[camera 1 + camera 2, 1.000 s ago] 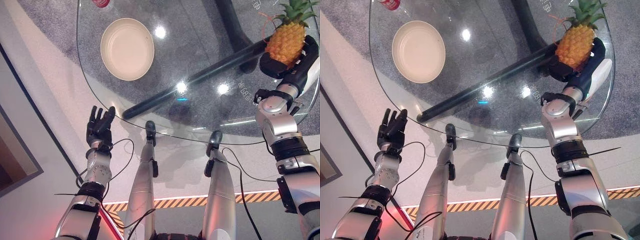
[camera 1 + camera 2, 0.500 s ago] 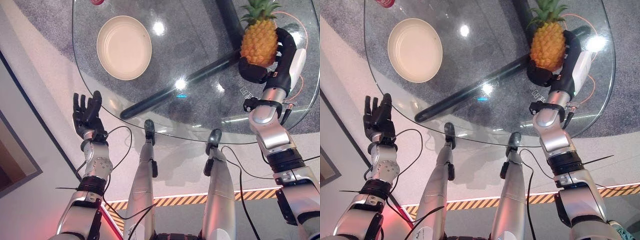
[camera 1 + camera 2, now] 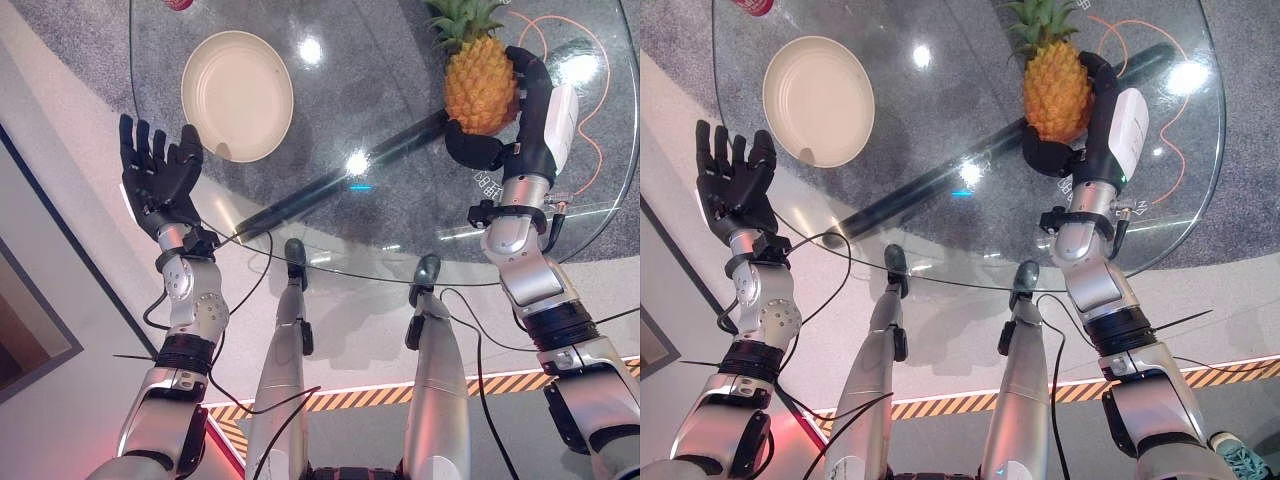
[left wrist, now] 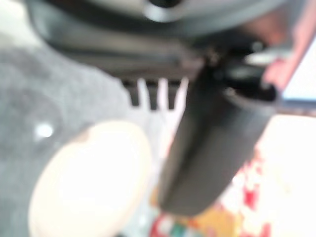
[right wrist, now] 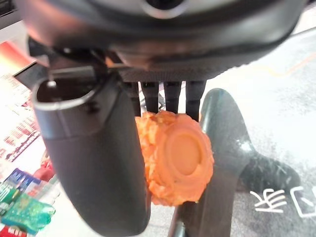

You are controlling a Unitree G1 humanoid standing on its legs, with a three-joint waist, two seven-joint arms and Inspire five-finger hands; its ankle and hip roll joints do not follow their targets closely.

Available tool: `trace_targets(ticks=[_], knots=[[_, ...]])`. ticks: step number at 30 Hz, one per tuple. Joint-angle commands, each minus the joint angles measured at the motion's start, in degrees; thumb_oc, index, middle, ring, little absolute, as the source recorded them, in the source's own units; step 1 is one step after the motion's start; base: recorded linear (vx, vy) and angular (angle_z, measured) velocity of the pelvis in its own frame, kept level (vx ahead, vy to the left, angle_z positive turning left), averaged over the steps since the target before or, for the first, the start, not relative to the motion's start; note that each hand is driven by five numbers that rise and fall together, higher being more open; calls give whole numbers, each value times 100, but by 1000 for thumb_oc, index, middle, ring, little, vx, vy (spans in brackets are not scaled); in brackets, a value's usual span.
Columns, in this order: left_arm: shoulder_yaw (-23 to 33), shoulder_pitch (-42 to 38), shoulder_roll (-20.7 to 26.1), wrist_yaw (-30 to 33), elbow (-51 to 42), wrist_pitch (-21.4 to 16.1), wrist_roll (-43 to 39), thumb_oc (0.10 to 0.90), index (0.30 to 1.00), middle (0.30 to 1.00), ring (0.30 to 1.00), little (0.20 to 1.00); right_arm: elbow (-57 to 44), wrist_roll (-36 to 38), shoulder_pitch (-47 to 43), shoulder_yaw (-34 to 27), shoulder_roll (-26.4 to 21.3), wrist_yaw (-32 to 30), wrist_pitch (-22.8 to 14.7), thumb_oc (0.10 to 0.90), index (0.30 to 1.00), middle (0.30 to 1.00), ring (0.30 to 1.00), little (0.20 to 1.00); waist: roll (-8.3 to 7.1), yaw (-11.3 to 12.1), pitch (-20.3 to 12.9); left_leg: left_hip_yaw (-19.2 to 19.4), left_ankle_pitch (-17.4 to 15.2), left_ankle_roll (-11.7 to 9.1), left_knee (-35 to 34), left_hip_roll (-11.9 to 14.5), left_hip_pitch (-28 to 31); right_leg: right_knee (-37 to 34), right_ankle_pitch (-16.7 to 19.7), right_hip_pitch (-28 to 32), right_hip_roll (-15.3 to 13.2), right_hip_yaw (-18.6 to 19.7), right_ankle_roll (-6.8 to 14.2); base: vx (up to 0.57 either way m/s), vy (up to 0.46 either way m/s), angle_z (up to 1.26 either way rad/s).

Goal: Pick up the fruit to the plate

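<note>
Since a second ago, the right hand [image 3: 1095,110] has moved the pineapple [image 3: 1055,88] toward the middle of the glass worktop [image 3: 380,215]. Its fingers and thumb curl around the fruit, which lies on its side with its leaves at the far end. The left hand [image 3: 155,180] has risen, fingers spread wide and holding nothing, just beside the cream plate [image 3: 237,95]. The pineapple is well apart from the plate.
</note>
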Motion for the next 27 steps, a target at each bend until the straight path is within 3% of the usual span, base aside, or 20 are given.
trace_targets(ticks=[1, 5, 12, 27], knots=[[-25, -332, 271, -557, -711, -148, 325, 800, 900, 900, 900, 900, -946, -563, -263, 228, -37, 324, -510, 100, 300, 300, 300, 200, -206, 113, -109, -166, -679, -164, 459, 168, 87, -1095, 955, 376, -76, -298, 95, 0, 0, 0], [-264, -436, 262, -761, -777, 232, 143, 800, 900, 900, 900, 900, -997, -640, -326, 338, -32, 480, -571, 100, 300, 300, 300, 200, -192, 82, -109, -151, -663, -152, 446, 165, 80, -1096, 984, 347, -72, -273, 111, 0, 0, 0], [-618, -640, 139, -1093, -766, 558, -240, 800, 900, 900, 900, 900, -1101, -670, -480, 568, 15, 739, -553, 100, 300, 300, 300, 200, -214, 33, -109, -130, -646, -150, 436, 166, 82, -1151, 1051, 345, -88, -268, 152, 0, 0, 0], [-1016, -913, -298, -1441, -852, 885, -1160, 800, 900, 900, 900, 900, -1351, -699, -747, 1053, 192, 1356, -490, 100, 300, 300, 300, 200, -249, -29, -109, -107, -593, -137, 352, 152, 128, -1217, 1117, 367, -74, -241, 171, 0, 0, 0]])
